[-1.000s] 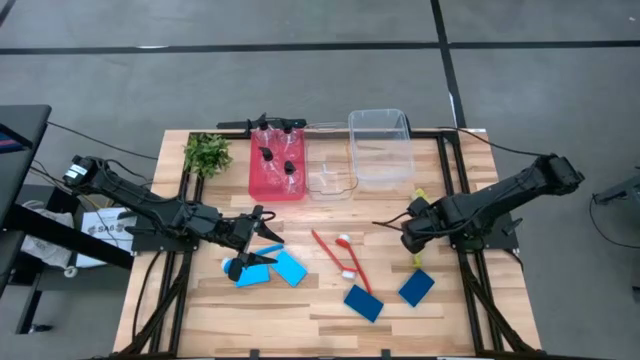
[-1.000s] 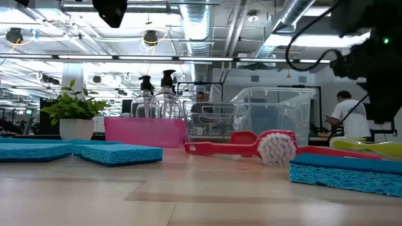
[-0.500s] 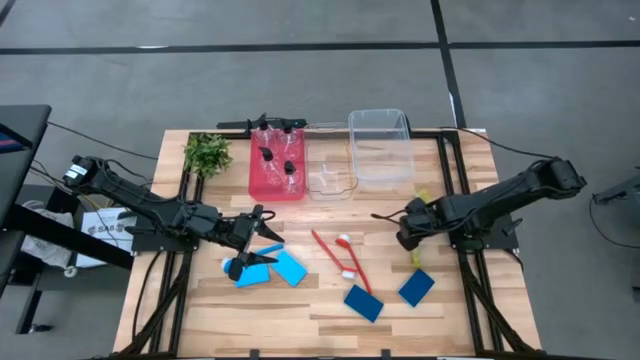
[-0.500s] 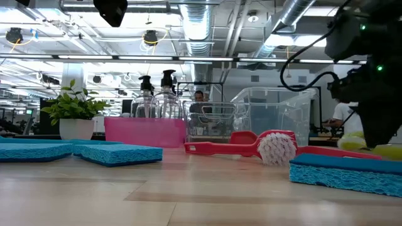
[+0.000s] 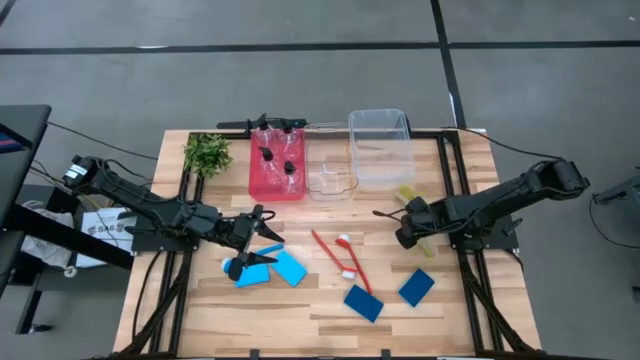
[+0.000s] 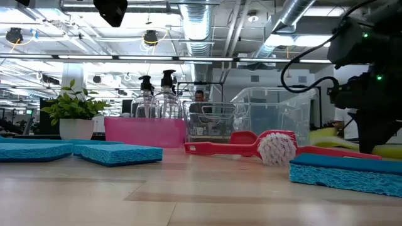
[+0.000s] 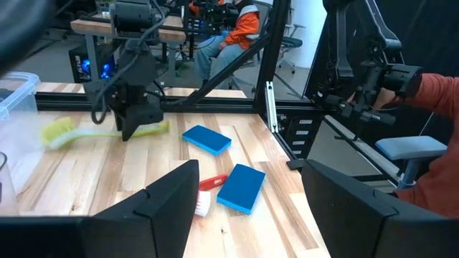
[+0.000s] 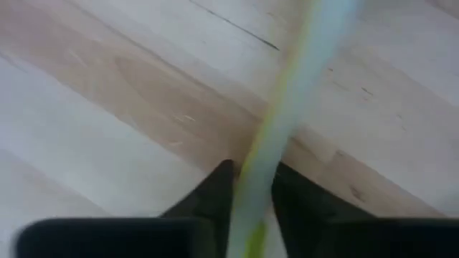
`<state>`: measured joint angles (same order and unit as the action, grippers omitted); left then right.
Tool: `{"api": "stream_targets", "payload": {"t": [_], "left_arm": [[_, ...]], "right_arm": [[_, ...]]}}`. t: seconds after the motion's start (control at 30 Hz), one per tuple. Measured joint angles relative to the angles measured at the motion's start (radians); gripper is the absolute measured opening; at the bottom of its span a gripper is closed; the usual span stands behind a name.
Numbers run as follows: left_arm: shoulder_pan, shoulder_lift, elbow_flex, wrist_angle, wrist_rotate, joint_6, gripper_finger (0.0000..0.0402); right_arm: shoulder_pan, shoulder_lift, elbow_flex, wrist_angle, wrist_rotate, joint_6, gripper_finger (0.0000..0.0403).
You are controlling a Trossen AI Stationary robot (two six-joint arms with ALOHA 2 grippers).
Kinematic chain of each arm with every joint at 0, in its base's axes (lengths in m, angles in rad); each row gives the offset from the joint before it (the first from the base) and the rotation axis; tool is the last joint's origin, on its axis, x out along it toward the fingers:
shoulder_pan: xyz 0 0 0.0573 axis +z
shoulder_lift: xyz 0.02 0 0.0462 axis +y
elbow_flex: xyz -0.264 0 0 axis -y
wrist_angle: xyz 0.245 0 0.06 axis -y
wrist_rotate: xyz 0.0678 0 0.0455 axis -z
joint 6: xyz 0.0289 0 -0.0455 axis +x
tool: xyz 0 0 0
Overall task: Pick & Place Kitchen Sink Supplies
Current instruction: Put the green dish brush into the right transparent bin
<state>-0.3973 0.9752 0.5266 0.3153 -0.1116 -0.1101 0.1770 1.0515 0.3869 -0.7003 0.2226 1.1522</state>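
Note:
A yellow-green brush lies slantwise on the right of the table. My right gripper points steeply down and is shut on the brush. My left gripper hovers open on the left above two light-blue sponges, with nothing between its fingers. Two red brushes and two dark-blue sponges lie flat mid-table. Pump bottles stand in the pink bin. My right gripper pinches the brush's pale handle between its two fingers, about midway along it. The fingers come from above and lie across the handle. The bristle end stands raised off the wood; whether the other end rests on the table I cannot tell.
A large clear bin and a smaller clear bin stand at the far edge beside the pink one, with a leafy plant at the far left. A person's orange sleeve shows beyond the table's right side.
My right gripper has sunk toward the table and taken hold of the yellow-green brush. The brush has swung a little: its far bristle end has shifted toward the table's left and risen in the low view.

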Motion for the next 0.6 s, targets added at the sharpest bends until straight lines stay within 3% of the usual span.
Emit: {"api": "stream_targets", "payload": {"t": [0.1,0.4,0.6], "left_arm": [[0.000,0.000,0.000,0.000,-0.005,0.000,0.0250],[0.000,0.000,0.000,0.000,-0.008,0.000,0.0250],[0.000,0.000,0.000,0.000,-0.008,0.000,0.0250]], "right_arm": [[0.008,0.000,-0.002,0.004,0.000,0.006,0.0041],[0.013,0.000,-0.003,0.005,-0.019,0.065,0.0059],[0.013,0.000,-0.003,0.005,-0.030,0.068,0.0047]]}}
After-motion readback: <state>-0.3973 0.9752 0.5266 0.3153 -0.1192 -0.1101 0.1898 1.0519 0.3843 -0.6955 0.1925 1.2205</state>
